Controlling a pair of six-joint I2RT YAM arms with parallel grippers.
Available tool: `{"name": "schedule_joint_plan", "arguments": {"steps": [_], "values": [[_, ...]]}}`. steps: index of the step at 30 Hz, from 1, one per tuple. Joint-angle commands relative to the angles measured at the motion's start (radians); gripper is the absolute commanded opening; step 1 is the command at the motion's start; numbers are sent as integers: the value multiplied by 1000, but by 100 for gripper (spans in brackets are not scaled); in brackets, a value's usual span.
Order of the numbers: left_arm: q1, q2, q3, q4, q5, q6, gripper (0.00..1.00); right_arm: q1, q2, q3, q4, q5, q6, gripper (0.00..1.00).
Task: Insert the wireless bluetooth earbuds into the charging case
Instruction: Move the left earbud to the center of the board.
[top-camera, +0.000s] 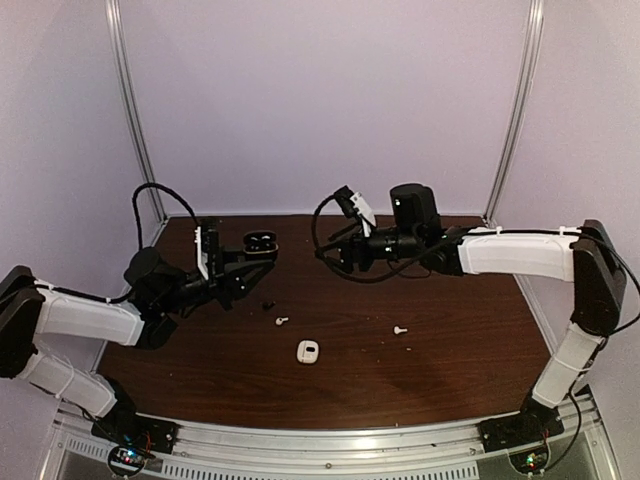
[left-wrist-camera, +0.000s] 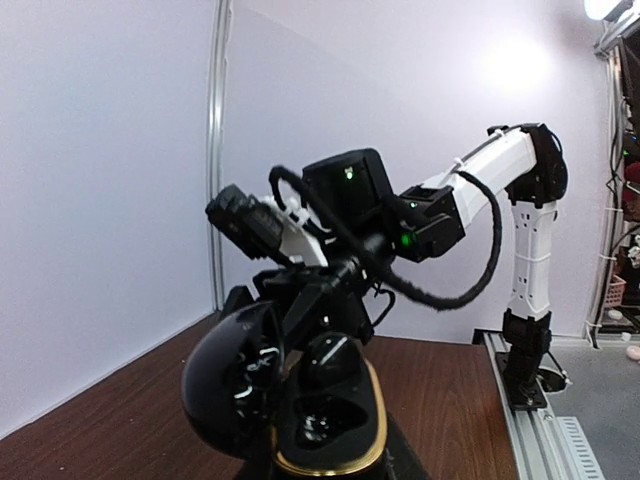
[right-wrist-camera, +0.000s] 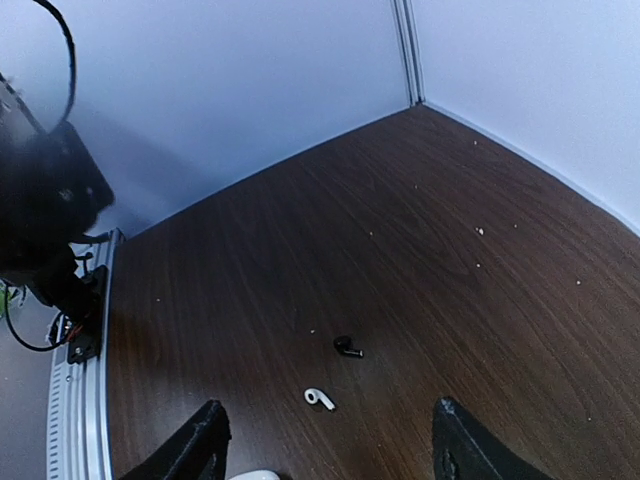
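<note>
My left gripper (top-camera: 243, 262) is shut on the black charging case (left-wrist-camera: 330, 425) and holds it above the table's back left with the lid (left-wrist-camera: 225, 380) swung open. One black earbud (left-wrist-camera: 335, 358) sits in the far socket; the near socket (left-wrist-camera: 322, 418) is empty. My right gripper (right-wrist-camera: 330, 455) hovers open above the table with nothing between its fingers (right-wrist-camera: 197, 450). Below it on the wood lie a black earbud (right-wrist-camera: 348, 347) and a white earbud (right-wrist-camera: 320, 399). Another white earbud (top-camera: 399, 328) lies to the right.
A small white case (top-camera: 307, 351) rests on the wooden table (top-camera: 450, 370) near the middle front. White walls with metal corner posts (top-camera: 135, 120) close the back and sides. The right arm (left-wrist-camera: 500, 170) reaches across just to the right of the held case.
</note>
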Motion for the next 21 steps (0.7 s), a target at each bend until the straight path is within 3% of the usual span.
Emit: {"name": "schedule_joint_plan", "arguments": {"steps": [1, 8, 21], "values": [[45, -79, -37, -12, -156, -35, 0, 22, 159, 165, -155, 24, -46, 69], [83, -197, -89, -131, -405, -37, 0, 103, 411, 460, -355, 152, -123, 67], [111, -291, -99, -274, -551, -35, 0, 194, 722, 744, -464, 191, -164, 62]]}}
